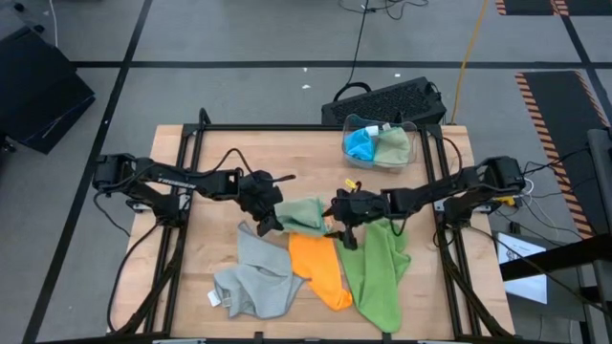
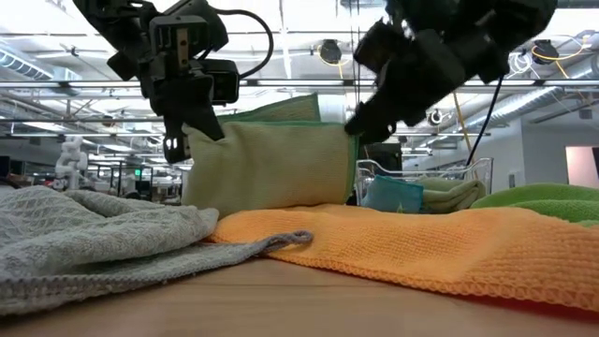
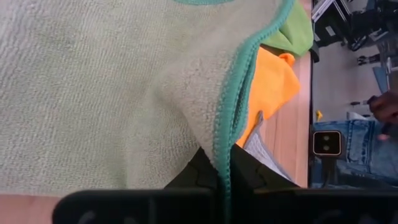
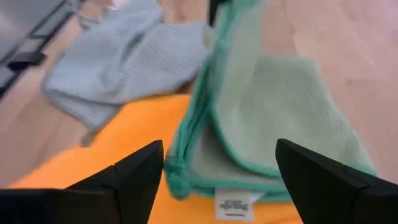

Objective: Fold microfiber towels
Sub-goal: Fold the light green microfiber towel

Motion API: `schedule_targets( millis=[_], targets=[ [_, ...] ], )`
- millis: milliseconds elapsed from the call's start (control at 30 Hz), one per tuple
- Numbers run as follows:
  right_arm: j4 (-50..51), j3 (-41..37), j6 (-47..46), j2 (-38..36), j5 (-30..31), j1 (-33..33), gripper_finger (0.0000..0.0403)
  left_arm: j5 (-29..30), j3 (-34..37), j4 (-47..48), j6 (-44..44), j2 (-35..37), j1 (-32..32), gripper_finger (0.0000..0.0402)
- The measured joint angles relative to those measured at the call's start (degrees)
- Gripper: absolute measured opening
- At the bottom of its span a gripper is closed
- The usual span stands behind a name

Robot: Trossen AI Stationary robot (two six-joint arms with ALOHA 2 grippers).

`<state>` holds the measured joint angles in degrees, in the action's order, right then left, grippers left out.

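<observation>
Wooden tabletop seen from above, bearing 4 loose microfiber towels. Folded sage-green towel with teal-stitched edging at table centre, lifted clear of the surface between the 2 arms and hanging as a flat panel in the low view. Left gripper clenched on the towel's left edge, teal hem pinched between its dark fingers in the left wrist view. Right gripper at the towel's right edge, jaws spread wide in the right wrist view, nothing between the fingers; layered folded edges of the sage towel lying just beyond them. Small white tag sewn at the near hem, printing present but too blurred to read.

Bright orange towel spread flat beneath and in front of the sage towel. Crumpled pale grey waffle-weave towel to its left, overlapping its edge, with a white tag at the outer corner. Lime-green towel draped to the right of the orange one, touching it.

Clear plastic bin at the table's far right corner, holding 1 folded bright blue towel and 1 folded sage-green towel side by side. Black object behind the bin.
</observation>
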<state>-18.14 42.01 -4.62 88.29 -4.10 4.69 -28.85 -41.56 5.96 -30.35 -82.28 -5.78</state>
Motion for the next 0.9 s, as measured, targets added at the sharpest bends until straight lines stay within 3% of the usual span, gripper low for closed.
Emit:
schedule_targets(
  millis=[167,433,767,900],
  targets=[
    [-1.09,-0.74,5.71,4.05,0.97,0.28,0.0273,0.20,0.00,0.25,0.23,0.00,0.00,0.0006],
    [-11.88,-0.71,5.08,8.94,1.19,0.20,0.0211,0.12,0.00,0.83,0.46,0.00,0.06,0.0006],
    [-14.40,-0.67,5.33,9.05,2.40,0.17,0.0080,0.36,0.00,2.11,3.73,0.00,0.07,0.0007],
    [-17.04,-0.65,-0.36,9.05,1.10,-0.45,0.0025,0.54,0.00,1.97,3.71,0.00,0.07,0.0010]
  ],
)
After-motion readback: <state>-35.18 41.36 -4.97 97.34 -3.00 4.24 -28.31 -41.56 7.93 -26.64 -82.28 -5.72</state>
